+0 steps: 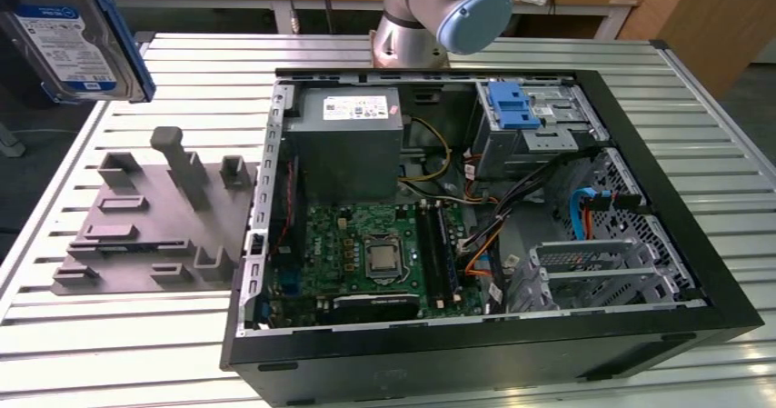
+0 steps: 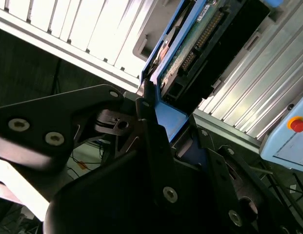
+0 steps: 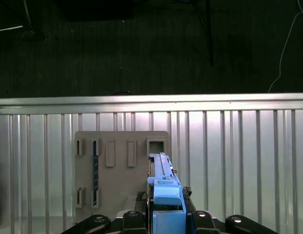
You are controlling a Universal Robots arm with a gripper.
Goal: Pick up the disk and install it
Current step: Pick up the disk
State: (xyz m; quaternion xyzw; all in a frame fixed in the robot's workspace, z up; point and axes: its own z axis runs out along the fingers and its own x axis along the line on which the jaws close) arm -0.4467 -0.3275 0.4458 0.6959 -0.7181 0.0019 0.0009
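Observation:
The disk (image 1: 67, 35), silver with a white-and-blue label and a blue rail along its edge, hangs in the air above the table's far corner, at the exterior view's upper left. In the second wrist view the disk (image 2: 200, 39) shows edge-on, with its green circuit board and connector facing the camera. My gripper (image 2: 175, 131) is shut on the disk's blue carrier. In the first wrist view the disk's blue rail (image 3: 163, 183) stands between the black fingers of my gripper (image 3: 167, 210), high above the grey fixture.
An open computer case (image 1: 485, 353) lies on the slatted metal table (image 1: 122, 353), with a power supply (image 1: 345, 140), a motherboard (image 1: 370, 258), a blue-latched bay (image 1: 515, 104) and a metal drive cage (image 1: 594, 267). A grey holding fixture (image 1: 158, 217) (image 3: 122, 170) sits beside the case. The arm's base (image 1: 431, 17) stands behind.

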